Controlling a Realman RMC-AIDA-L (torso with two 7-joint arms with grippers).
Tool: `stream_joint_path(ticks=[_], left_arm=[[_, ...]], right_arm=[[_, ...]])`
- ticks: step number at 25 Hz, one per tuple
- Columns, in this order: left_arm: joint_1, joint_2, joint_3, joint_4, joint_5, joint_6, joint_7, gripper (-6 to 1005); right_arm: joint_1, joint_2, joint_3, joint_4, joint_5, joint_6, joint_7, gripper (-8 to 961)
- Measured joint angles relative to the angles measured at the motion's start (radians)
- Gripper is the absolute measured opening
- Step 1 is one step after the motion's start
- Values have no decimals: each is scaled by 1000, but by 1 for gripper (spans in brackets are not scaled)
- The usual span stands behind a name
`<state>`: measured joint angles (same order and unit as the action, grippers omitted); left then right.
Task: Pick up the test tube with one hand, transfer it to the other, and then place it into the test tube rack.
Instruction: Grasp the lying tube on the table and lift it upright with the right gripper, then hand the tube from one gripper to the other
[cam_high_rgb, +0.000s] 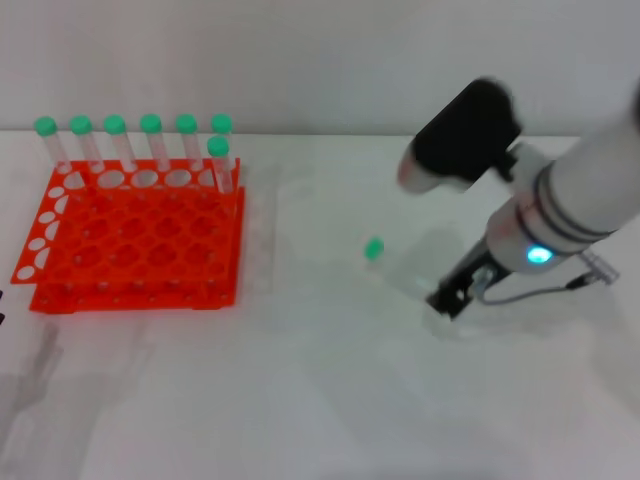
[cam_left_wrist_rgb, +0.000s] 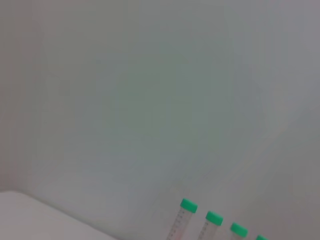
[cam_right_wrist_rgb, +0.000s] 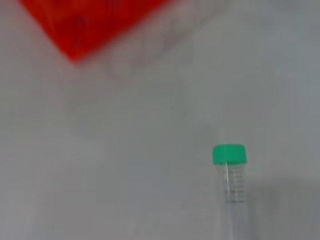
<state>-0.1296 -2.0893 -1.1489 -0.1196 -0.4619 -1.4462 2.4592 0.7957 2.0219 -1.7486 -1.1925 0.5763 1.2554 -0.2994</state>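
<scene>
Held over the white table, the test tube has its green cap pointing toward the test tube rack, and its clear body reaches into the right gripper. This gripper, on the white arm with the blue light, is low over the table, at the body of the tube. Whether its fingers are apart or together, I cannot tell, because they are dark and partly hidden. In the right wrist view the tube shows its green cap and fine scale lines, and one corner of the orange-red rack is well apart from it. The rack stands at the left of the table with seven green-capped tubes upright in its back rows. The left gripper is not seen in any view; the left wrist view shows only some of these tubes before a plain wall.
</scene>
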Motion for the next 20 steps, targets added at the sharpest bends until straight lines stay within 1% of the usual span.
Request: stream_joint_path(ticks=[1,2,3,4,5,7,9,11,12,14,15,17,20], left_arm=[[0,0,0,0,0,-2,0,867],[-1,0,1,0,0,-3,0,866],[-1,0,2,0,0,-3,0,866],[-2,0,4,0,2,-5,0,866],[-2,0,5,-1,4,-6,1,866],[-3,-1,6,-4,6,-7,2,865],[-2,-1,7,-13,8,-8,2,865],[0,-1,8,-24,9,-12,1,865],[0,-2,9,-28,11,-16,1,864],[0,-2,9,-30,24,-29,3,864],[-1,-2,10,-30,39,-38,5,864],[-8,-2,10,-32,72,-51,9,863],[-23,-1,11,-37,132,-59,31,863]], right_arm=[[-46,0,45,-61,15,-11,-46,190],[-66,-1,64,-87,24,-16,-65,189],[-121,-1,115,-148,64,-34,-124,187],[-160,-2,152,-182,105,-46,-171,188],[-190,-3,182,-203,142,-56,-208,189],[-260,-4,267,-228,268,-75,-317,191],[-312,-5,338,-211,409,-85,-438,193],[-367,-6,421,-145,620,-87,-610,195],[-382,-7,444,-116,692,-84,-670,196],[-418,-8,498,-2,892,-75,-848,198],[-429,-8,511,39,960,-69,-911,199],[-448,-9,533,163,1124,-61,-1076,202],[-458,-6,541,363,1305,-69,-1308,205]])
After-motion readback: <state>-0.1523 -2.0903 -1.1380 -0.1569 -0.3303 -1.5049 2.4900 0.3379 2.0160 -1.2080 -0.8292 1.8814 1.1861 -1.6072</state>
